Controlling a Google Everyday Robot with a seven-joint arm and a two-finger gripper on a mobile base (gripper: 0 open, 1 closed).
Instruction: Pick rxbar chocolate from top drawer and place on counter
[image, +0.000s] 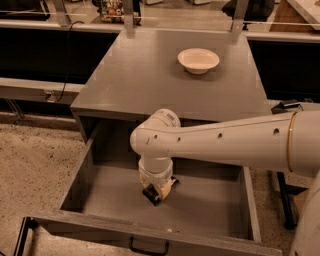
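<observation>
The top drawer (75, 180) of the grey cabinet stands pulled open, with its dark pull handle (148, 248) at the bottom edge. My white arm reaches in from the right. My gripper (156, 191) points down inside the drawer, left of its middle, just above the floor. It is shut on the rxbar chocolate (150, 194), a small black bar held tilted between the pale fingers (166, 185). Most of the bar is hidden by the gripper. The counter (135, 75) is the flat grey top behind the drawer.
A white bowl (198, 60) stands on the counter at the back right. Metal posts rise at the counter's far corners. A dark stand (283, 200) is on the speckled floor to the right of the drawer.
</observation>
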